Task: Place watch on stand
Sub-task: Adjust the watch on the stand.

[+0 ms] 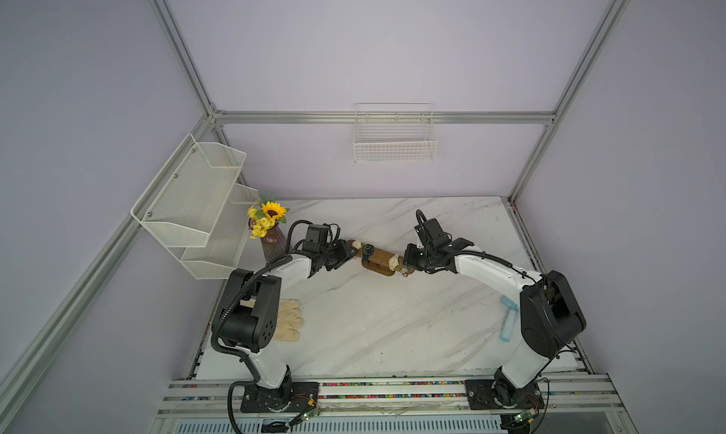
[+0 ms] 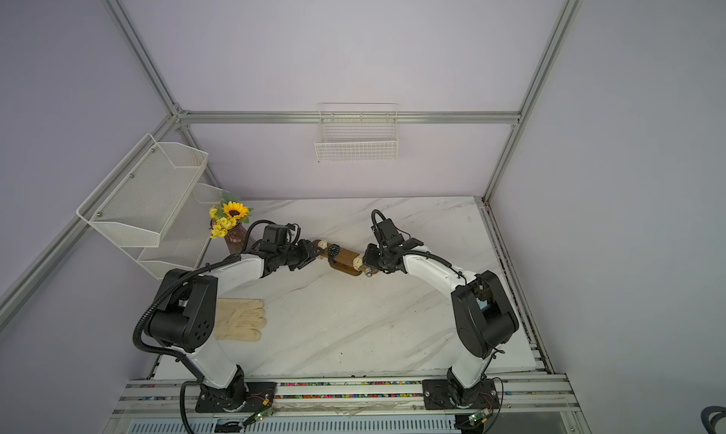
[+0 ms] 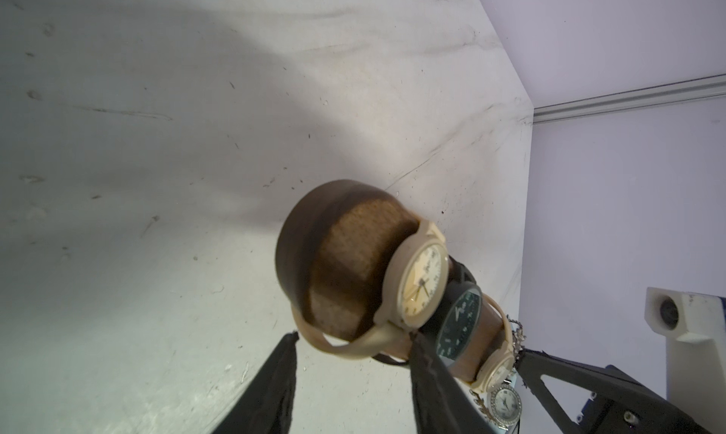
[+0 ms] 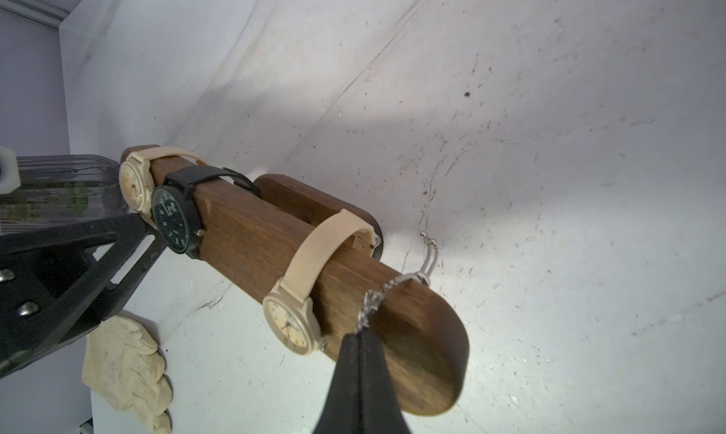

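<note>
Fingers (image 4: 345,377) of the right gripper (image 4: 359,334) clench the silver chain watch (image 3: 505,404), draped over the right end of the wooden stand (image 4: 255,235); placement looks nearly done, so next comes a clean release, with the left gripper (image 3: 353,334) parted at the left end.

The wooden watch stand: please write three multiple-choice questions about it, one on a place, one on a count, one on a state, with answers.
1. Where on the stand does the silver chain watch hang?
A) the bar's end nearest the right end effector
B) the bar's middle
C) the base
2. How many watches with beige straps are on the bar?
A) one
B) two
C) four
3. The right end effector is
A) wide open
B) shut on the base
C) shut on the silver chain
1 A, its chain drapes over that end; 2 B, a beige watch and another flank the black watch; 3 C, its closed jaws pinch the chain.
</note>
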Controlling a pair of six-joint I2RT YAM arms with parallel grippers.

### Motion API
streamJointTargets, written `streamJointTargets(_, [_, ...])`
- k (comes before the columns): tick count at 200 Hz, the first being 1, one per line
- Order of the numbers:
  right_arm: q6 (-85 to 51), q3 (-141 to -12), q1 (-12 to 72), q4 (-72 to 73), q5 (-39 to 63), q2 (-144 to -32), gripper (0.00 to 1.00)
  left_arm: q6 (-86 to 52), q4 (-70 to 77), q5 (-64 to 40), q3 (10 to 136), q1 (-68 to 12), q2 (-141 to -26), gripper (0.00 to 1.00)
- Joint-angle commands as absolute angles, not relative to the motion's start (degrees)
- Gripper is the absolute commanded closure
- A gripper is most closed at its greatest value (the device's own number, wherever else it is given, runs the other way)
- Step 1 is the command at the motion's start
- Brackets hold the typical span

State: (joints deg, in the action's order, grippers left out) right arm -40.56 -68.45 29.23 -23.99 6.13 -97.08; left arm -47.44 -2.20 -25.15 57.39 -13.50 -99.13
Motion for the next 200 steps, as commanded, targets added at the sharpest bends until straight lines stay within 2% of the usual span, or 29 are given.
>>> streamJointTargets(1, [-43.89,-65.84,28.92,-18.71,7.24,-96.76,1.00,-48.06,-0.35,-25.93,55.90,-13.04,-99.22,0.53])
streamJointTargets(115, [-43.70,-58.49,28.84,-5.14,4.84,-92.28,1.00,-48.25,-0.28,-26.42,56.07,-13.01,-99.60,0.53])
streamJointTargets(200, [-42.34,-56.35,26.90,-0.06,7.31,-90.77,1.00,-48.52,-0.26,-26.37,56.38,-13.07,-99.91,0.53])
